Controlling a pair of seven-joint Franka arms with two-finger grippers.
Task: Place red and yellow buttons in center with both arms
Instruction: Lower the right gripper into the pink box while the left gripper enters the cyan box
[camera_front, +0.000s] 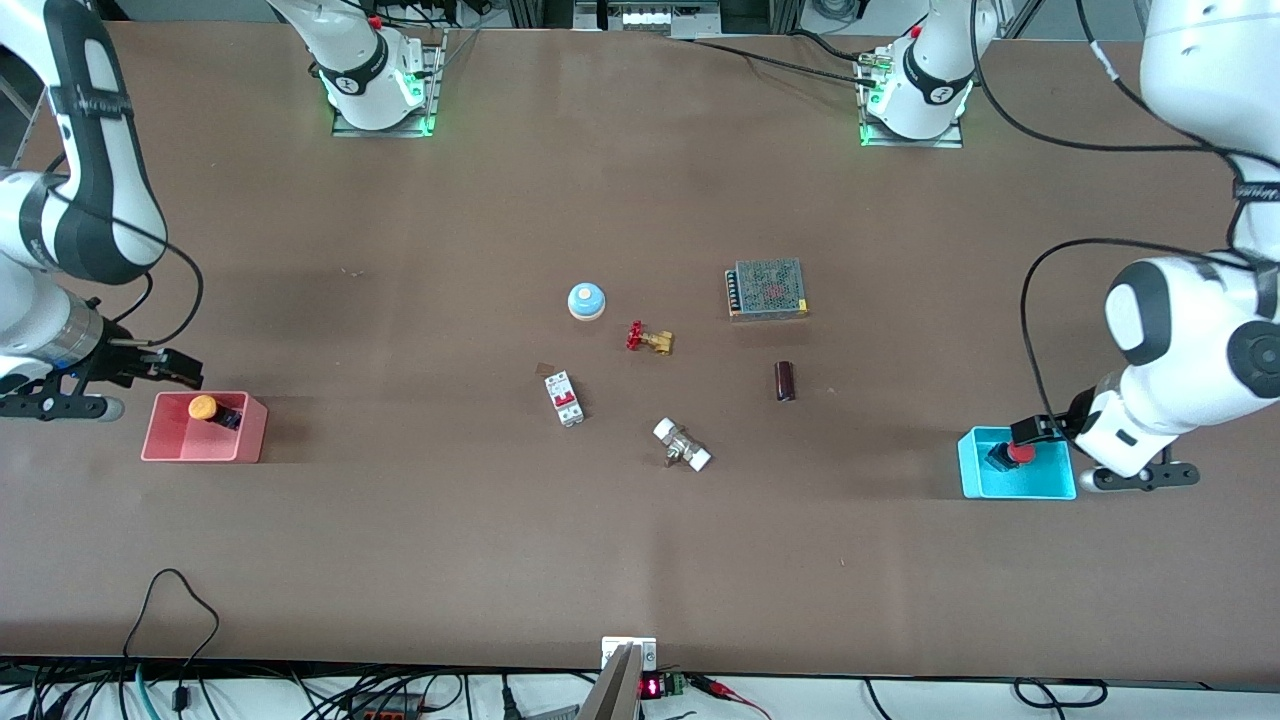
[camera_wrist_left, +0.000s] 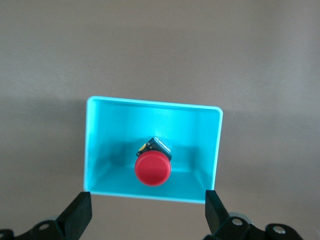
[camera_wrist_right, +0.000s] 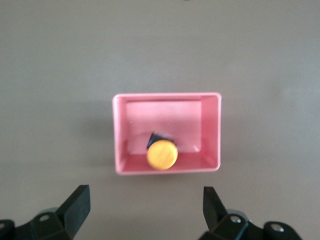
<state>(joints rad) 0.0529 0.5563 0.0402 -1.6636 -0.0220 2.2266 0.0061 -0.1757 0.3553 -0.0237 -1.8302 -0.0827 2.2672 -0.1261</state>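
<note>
Left gripper (camera_wrist_left: 147, 212): jaws spread wide and empty, hanging over the edge of the blue bin (camera_wrist_left: 97, 150) at the left arm's end of the table.
Right gripper (camera_wrist_right: 145, 210): jaws also wide apart and empty, hanging just outside the pink bin (camera_wrist_right: 167, 97) at the right arm's end.
Red button (camera_wrist_left: 153, 167): lies tipped inside the blue bin, cap toward the wrist camera, lined up roughly midway between the two fingers but below them, not touched.
Yellow button (camera_wrist_right: 162, 154): lies tipped in the pink bin close to one wall, likewise between the finger lines yet clear of them.
Risk, left: a finger could strike the bin rim on descent, shoving or tipping the bin.
Risk, right: the button sits close to the wall, so a finger may jam there.
Risk, both: round caps lying aslant could squirt out of the pinch.
Centre: crowded with a bell (camera_front: 586, 301), valve (camera_front: 649, 339), breaker (camera_front: 564, 398) and other parts; a careless drop could knock them.
</note>
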